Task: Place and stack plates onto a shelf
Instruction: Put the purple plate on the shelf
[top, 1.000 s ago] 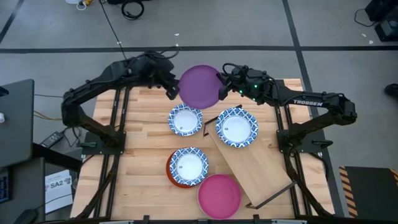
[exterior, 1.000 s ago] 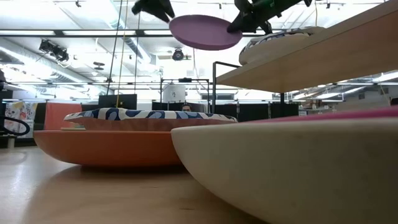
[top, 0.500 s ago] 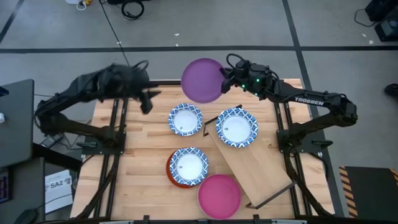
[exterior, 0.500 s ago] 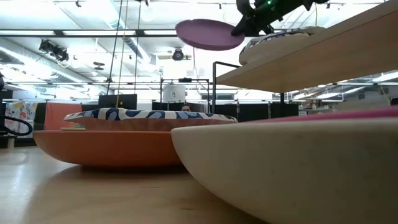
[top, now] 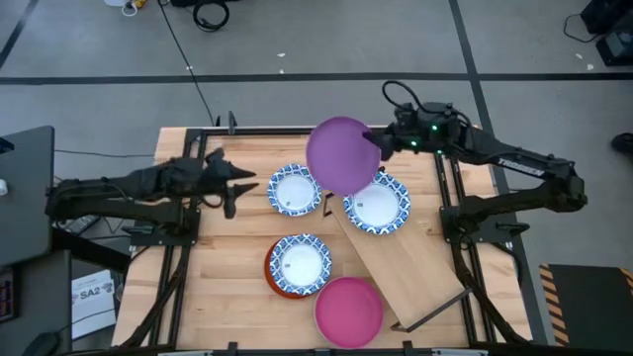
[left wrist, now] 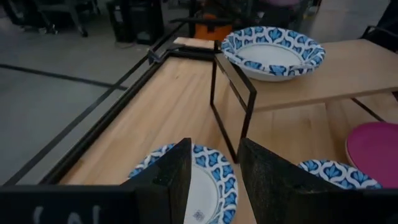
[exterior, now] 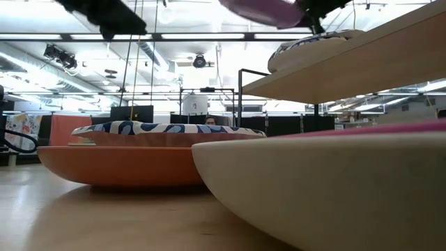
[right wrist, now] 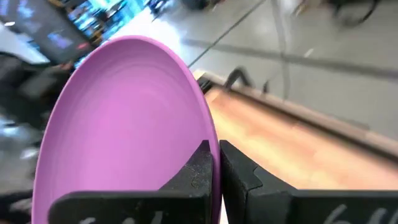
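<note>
Right, left to right. My left gripper (top: 235,188) is high over the table's left side, arm stretched across, fingers apart and holding nothing; in its wrist view a blue-and-white plate (left wrist: 186,183) lies beneath the spread fingers (left wrist: 177,174). It is still moving.

Middle: bare blue plate (top: 295,190) on the table, another blue plate (top: 301,261) stacked on the orange plate (top: 277,282), pink plate (top: 348,311) nearest the front edge.

Purple plate (top: 342,155) is up in the air, tilted, overlapping the far end of the shelf (top: 415,272) and the blue plate (top: 377,203) already sitting there.

My right gripper (top: 377,144) pinches the purple plate by its rim, fingers pressed together on the edge. That arm reaches in from the right, wrist turned toward the table's middle.

Step in hand, as I judge it: stack purple on the shelf's blue plate. Level the plate first, centre it over the white middle, lower until the rims nest, then release. An edge pinch invites sag, so go slowly.
</note>
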